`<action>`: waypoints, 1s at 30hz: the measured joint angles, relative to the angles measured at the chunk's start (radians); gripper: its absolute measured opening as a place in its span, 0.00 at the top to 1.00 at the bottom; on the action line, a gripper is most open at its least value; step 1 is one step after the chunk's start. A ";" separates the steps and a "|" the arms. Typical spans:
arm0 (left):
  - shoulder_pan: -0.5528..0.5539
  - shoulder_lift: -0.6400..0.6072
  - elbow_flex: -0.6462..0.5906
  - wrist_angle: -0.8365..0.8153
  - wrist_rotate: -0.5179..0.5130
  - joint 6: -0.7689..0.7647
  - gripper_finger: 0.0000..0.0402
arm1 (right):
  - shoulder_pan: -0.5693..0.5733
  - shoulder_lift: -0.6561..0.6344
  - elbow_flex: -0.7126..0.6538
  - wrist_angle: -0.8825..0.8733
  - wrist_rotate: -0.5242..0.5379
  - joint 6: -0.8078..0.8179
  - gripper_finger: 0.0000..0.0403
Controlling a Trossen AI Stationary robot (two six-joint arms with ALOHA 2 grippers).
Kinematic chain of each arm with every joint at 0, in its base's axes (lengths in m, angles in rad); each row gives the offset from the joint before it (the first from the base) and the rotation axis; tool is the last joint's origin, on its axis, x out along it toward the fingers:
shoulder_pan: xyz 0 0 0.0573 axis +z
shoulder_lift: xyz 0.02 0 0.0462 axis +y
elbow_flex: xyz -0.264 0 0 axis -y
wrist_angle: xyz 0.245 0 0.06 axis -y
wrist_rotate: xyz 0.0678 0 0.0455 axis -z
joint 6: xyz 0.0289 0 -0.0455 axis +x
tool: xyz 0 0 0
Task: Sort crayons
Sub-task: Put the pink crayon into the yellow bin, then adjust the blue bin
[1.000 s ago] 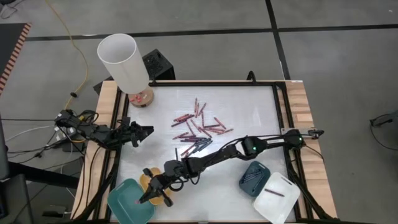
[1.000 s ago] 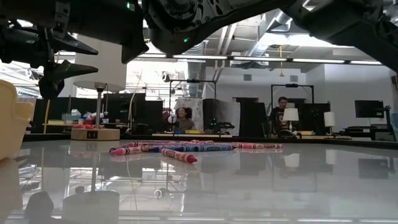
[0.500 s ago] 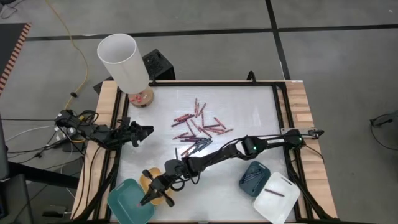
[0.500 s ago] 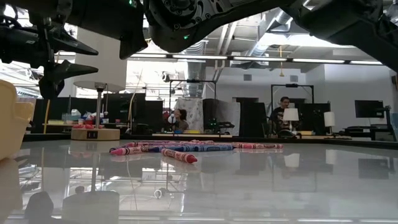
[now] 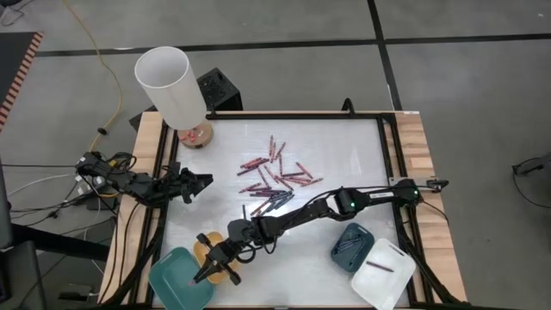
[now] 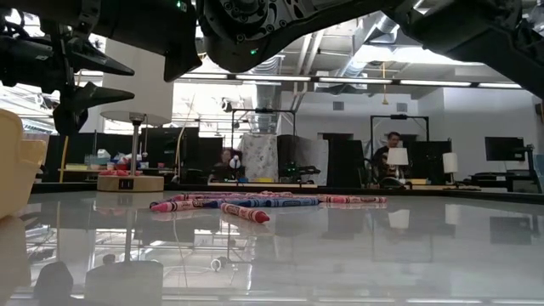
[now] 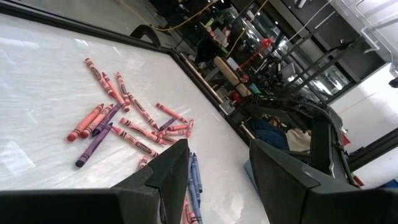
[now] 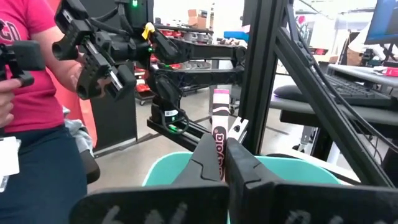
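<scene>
High view: the right gripper [image 5: 203,274] is positioned over the teal tray [image 5: 176,277], beside the yellow tray [image 5: 211,251]. Its jaws are clamped on a pink crayon [image 8: 219,142], held upright. Most of the remaining crayons [image 5: 274,179] are scattered on the tabletop [image 5: 344,146], well apart from the teal tray. The left gripper [image 5: 202,181] is held beyond that tray, jaws parted and empty.
</scene>
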 joint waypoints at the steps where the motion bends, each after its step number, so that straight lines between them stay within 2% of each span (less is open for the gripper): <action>1: 0.000 0.000 0.000 0.000 0.000 0.000 0.60 | 0.000 0.000 0.000 0.000 0.000 -0.002 1.00; 12: 0.000 0.000 0.000 0.000 0.000 0.000 0.60 | -0.002 0.000 0.000 -0.002 0.032 -0.003 0.94; 23: 0.000 0.000 0.000 0.000 0.000 -0.001 0.60 | -0.008 0.000 0.000 -0.019 0.062 0.031 0.73; 27: 0.000 0.000 0.000 0.000 0.000 -0.001 0.60 | -0.009 0.000 0.000 -0.062 0.069 0.025 0.70; 30: 0.000 0.000 0.000 0.000 0.000 -0.001 0.60 | -0.017 -0.012 0.017 -0.203 0.074 0.025 0.70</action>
